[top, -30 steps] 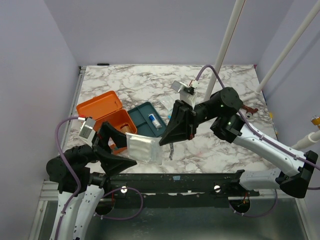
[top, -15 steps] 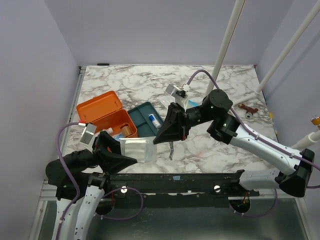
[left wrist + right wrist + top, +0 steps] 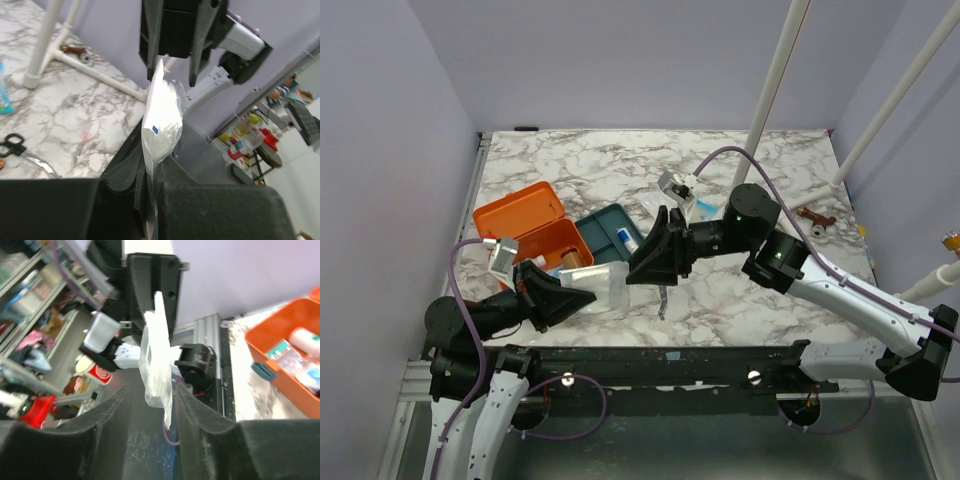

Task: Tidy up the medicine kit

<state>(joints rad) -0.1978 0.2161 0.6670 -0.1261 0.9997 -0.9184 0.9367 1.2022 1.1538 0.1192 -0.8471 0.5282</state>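
Near the counter's left edge the orange medicine kit (image 3: 520,210) lies open with its lid thrown back; inside are what may be small bottles and packets, too blurred to name. Just nearer than its base, toward the counter's near edge, the left gripper (image 3: 578,297) is clamped on one end of a clear plastic pouch (image 3: 605,288), just off the kit's near right corner. The right gripper (image 3: 638,270) straddles the pouch's other end with jaws parted, gripping nothing, beside the dark teal compartment tray (image 3: 610,232).
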